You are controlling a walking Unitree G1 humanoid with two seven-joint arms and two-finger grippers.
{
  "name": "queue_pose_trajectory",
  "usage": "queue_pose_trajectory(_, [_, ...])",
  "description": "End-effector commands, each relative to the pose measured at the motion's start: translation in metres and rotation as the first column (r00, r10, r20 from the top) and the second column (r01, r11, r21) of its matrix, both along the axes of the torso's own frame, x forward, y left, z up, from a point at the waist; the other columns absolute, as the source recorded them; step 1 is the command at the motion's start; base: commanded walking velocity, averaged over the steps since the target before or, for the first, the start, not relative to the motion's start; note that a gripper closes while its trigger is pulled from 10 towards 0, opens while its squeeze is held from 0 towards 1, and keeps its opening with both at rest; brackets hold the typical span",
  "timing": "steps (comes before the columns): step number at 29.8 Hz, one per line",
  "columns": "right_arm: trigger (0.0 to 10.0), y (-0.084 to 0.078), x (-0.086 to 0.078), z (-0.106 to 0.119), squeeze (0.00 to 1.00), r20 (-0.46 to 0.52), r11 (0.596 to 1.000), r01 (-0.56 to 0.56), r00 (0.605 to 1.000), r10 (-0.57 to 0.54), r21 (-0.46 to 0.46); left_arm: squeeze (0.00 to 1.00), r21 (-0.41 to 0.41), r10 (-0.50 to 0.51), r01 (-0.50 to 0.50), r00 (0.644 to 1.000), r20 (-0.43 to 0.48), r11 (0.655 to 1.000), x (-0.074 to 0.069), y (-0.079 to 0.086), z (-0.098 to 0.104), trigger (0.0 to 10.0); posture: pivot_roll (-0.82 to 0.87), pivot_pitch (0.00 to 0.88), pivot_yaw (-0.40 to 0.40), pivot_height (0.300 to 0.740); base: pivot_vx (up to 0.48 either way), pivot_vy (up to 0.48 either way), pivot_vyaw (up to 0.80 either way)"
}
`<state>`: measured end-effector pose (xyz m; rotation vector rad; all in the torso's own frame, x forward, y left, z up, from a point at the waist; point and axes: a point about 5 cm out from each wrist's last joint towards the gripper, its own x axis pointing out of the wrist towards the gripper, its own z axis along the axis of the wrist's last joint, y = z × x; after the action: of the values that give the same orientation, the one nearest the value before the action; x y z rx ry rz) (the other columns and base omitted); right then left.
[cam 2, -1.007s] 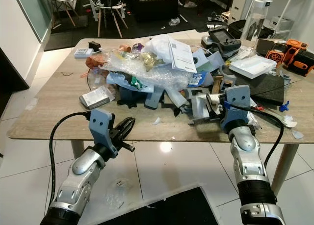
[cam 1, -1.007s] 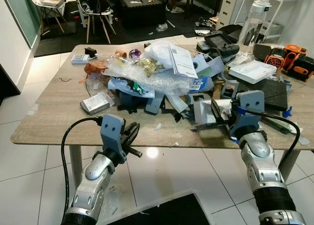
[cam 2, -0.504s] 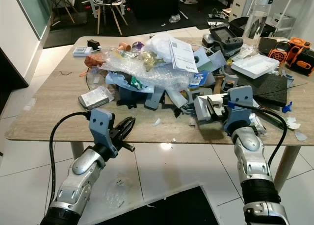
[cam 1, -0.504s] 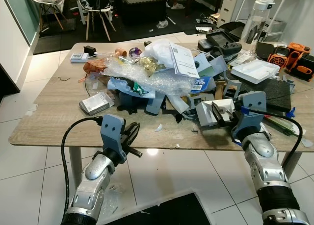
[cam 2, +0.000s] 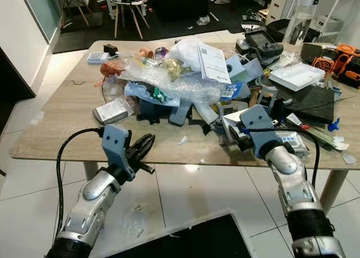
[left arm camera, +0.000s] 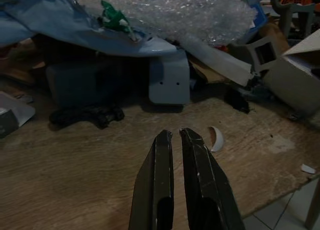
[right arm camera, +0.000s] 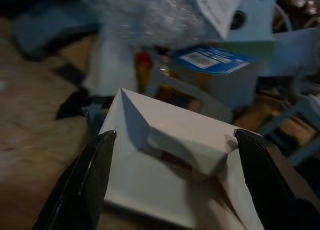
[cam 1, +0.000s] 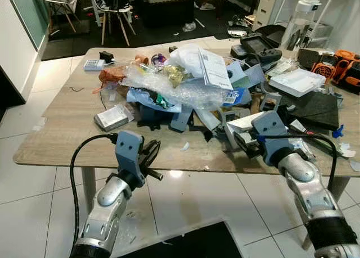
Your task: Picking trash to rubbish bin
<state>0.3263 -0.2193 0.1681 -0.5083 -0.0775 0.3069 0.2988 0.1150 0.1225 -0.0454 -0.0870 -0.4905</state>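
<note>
Since the white box (right arm camera: 170,175) sits against the right side of the trash pile (cam 1: 180,84), my right claw (right arm camera: 175,185) pinches it between wide-set fingers; left claw (left arm camera: 175,185) waits, pressed together.

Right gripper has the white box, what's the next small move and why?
Probably lift it straight up a little. The right gripper spans the white box, fingers on both sides, but clutter crowds it on the table, so clear that before swinging away.
</note>
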Motion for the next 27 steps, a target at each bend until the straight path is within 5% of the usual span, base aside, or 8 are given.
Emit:
queue_pose_trajectory(1, [10.0, 0.006, -0.003, -0.002, 0.00, -0.025, 0.999, -0.039, 0.999, 0.038, -0.005, 0.00, 0.015, 0.005, -0.005, 1.000, 0.007, 1.000, -0.002, 0.003, 0.000, 10.0, -0.02, 0.127, 0.040, 0.740, 0.000, 0.000, 0.00])
queue_pose_trajectory(8, [10.0, -0.008, -0.004, -0.010, 0.00, -0.104, 0.997, 0.030, 0.994, -0.037, -0.070, 0.00, 0.015, -0.006, 0.006, 1.000, 0.003, 1.000, -0.001, 0.001, -0.001, 10.0, -0.03, 0.126, 0.045, 0.740, 0.000, 0.000, 0.00])
queue_pose_trajectory(14, [10.0, -0.022, -0.003, -0.015, 0.00, -0.133, 0.991, 0.133, 0.982, -0.133, -0.010, 0.00, 0.017, -0.013, 0.013, 1.000, 0.001, 1.000, -0.001, -0.001, -0.001, 10.0, -0.02, 0.125, 0.046, 0.740, 0.000, 0.000, 0.00])
queue_pose_trajectory(15, [2.9, -0.025, -0.002, -0.015, 0.00, -0.132, 0.987, 0.159, 0.979, -0.155, 0.013, 0.00, 0.018, -0.014, 0.014, 1.000, 0.001, 1.000, -0.001, -0.001, -0.001, 10.0, -0.02, 0.125, 0.046, 0.740, 0.000, 0.000, 0.00])
queue_pose_trajectory(16, [2.9, -0.029, -0.001, -0.015, 0.00, -0.127, 0.982, 0.189, 0.975, -0.184, 0.027, 0.00, 0.019, -0.015, 0.015, 1.000, 0.001, 1.000, -0.001, -0.001, -0.001, 10.0, -0.02, 0.125, 0.046, 0.740, 0.000, 0.000, 0.00])
queue_pose_trajectory(17, [0.0, -0.031, -0.001, -0.016, 0.00, -0.127, 0.978, 0.204, 0.972, -0.196, 0.052, 0.00, 0.020, -0.015, 0.015, 1.000, 0.001, 1.000, -0.001, 0.000, -0.001, 10.0, -0.02, 0.123, 0.045, 0.740, 0.000, 0.000, 0.00])
queue_pose_trajectory(27, [0.0, -0.028, 0.001, -0.009, 0.00, -0.072, 0.974, 0.205, 0.977, -0.198, 0.095, 0.00, 0.027, -0.003, 0.003, 1.000, 0.007, 1.000, 0.000, 0.002, -0.001, 10.0, -0.02, 0.115, 0.049, 0.740, 0.000, 0.000, 0.00])
